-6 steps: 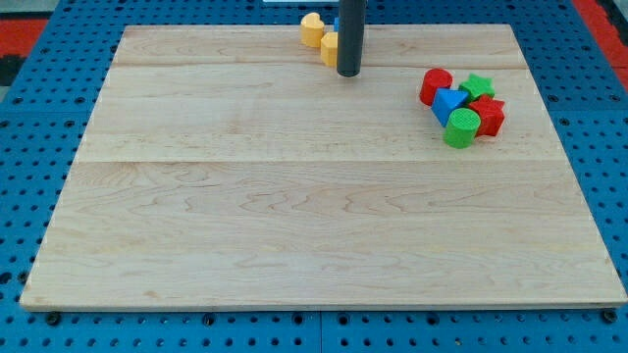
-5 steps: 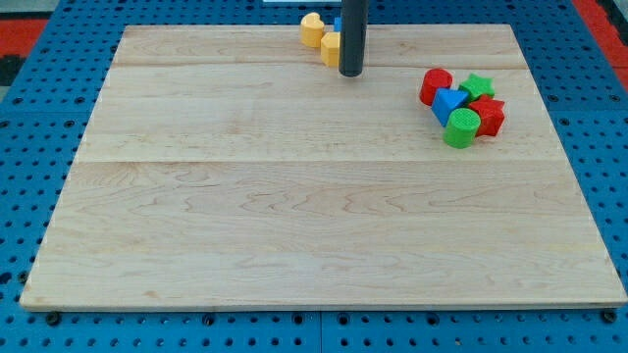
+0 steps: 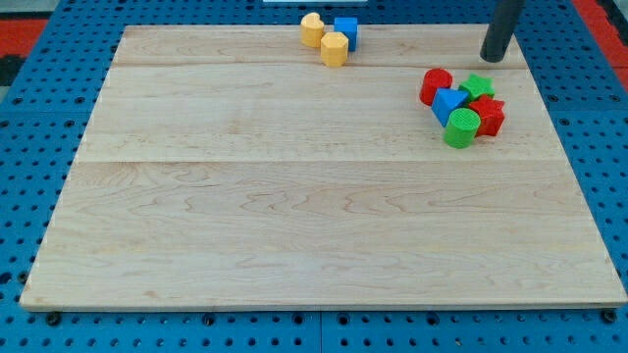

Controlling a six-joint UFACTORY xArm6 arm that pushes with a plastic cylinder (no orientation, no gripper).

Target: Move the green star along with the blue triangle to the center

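On the pale wooden surface (image 3: 294, 216), my tip (image 3: 492, 57), which has no jaws, has swung from the yellow blocks to just behind the green star block (image 3: 478, 86) and blue triangle block (image 3: 449, 101), ready to push them centreward.

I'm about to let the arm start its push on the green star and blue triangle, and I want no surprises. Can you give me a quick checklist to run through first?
1. My tip in view: ok, near the view's top right corner.
2. Tip clear of the blocks: ok, it stands behind the cluster with a gap.
3. Green star found: ok, top of the cluster.
4. Blue triangle found: ok, touching the star's lower left.
5. The pair free to move alone: not ok, the red cylinder, red block and green cylinder crowd them.
6. Board centre free: ok.
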